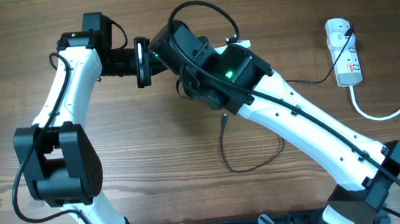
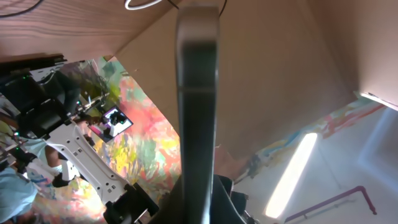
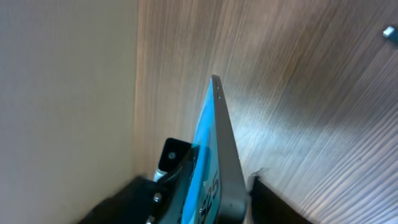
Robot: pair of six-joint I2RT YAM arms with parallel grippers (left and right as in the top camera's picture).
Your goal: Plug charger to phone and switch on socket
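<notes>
Left hand is clenched on the phone, which rises edge-on from between its fingers as a dark slab. Right hand brackets the same phone from the other end, with the teal screen facing one finger. Whether its grip is tight or slack I cannot tell. From overhead the two hands meet above the far middle of the surface, and the phone is hidden between them. Charger lies loose, its connector tip on the surface beside the right arm, apart from the phone. Its cable loops and runs to the socket at far right, where the black plug sits. A white cord curves away from the socket.
</notes>
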